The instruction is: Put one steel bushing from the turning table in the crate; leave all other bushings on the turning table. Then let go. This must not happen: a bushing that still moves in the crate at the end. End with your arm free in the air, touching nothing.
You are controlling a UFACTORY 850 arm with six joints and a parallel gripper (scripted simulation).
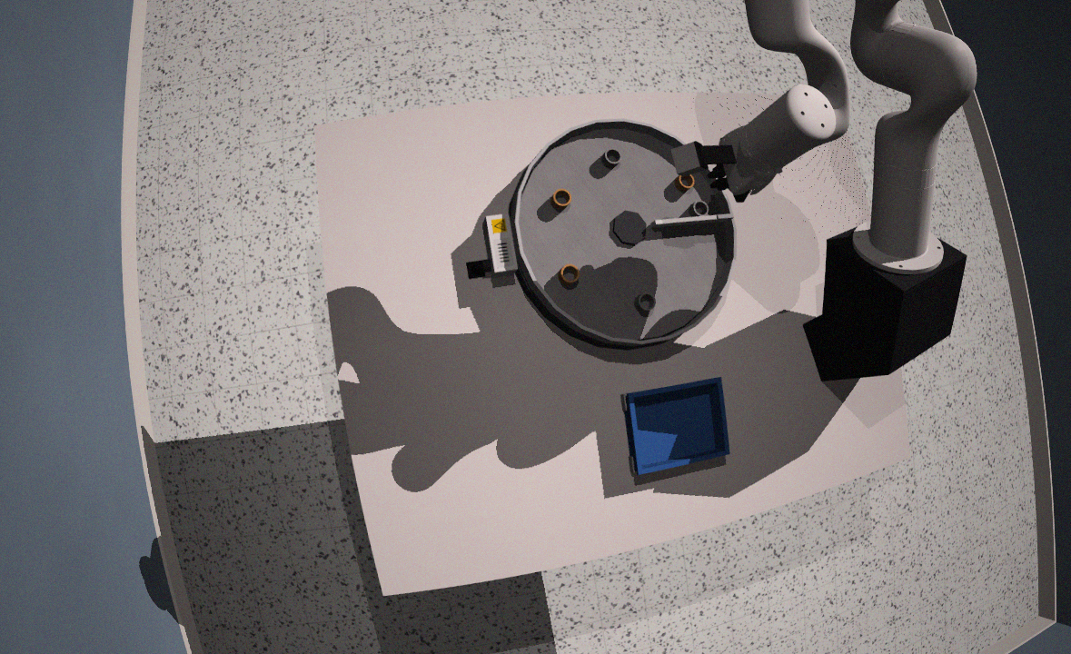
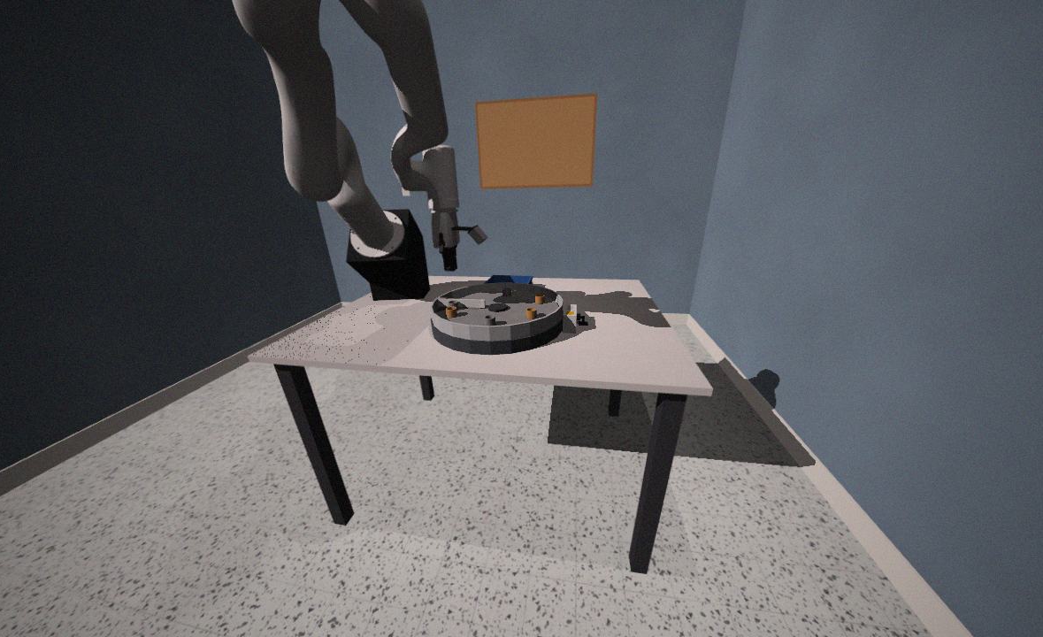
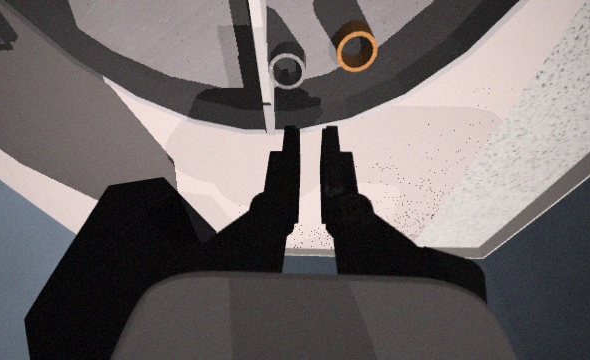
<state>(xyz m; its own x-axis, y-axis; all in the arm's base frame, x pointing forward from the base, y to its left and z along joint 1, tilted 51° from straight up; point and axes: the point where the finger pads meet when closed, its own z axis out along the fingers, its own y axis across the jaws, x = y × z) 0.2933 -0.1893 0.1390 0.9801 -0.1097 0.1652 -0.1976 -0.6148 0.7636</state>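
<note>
Tabletop point(image 1: 409, 504): we see it carrying the turning table, the crate and the arm's black pedestal.
Turning table point(image 1: 532, 268): round and rimmed, holding three grey steel bushings and three orange ones, well apart except for a grey and an orange one close together.
Crate point(image 1: 635, 431): blue, just beside the turning table, with no bushing in it that we can see.
End effector point(image 3: 310, 131): slightly open, holding nothing, well above the rim at the table's right.
Steel bushing point(image 3: 287, 71): nearest grey one, upright against the radial bar.
Handling: we judge it small, stiff, dense and slick; we would pinch its outer wall squarely across the middle.
</note>
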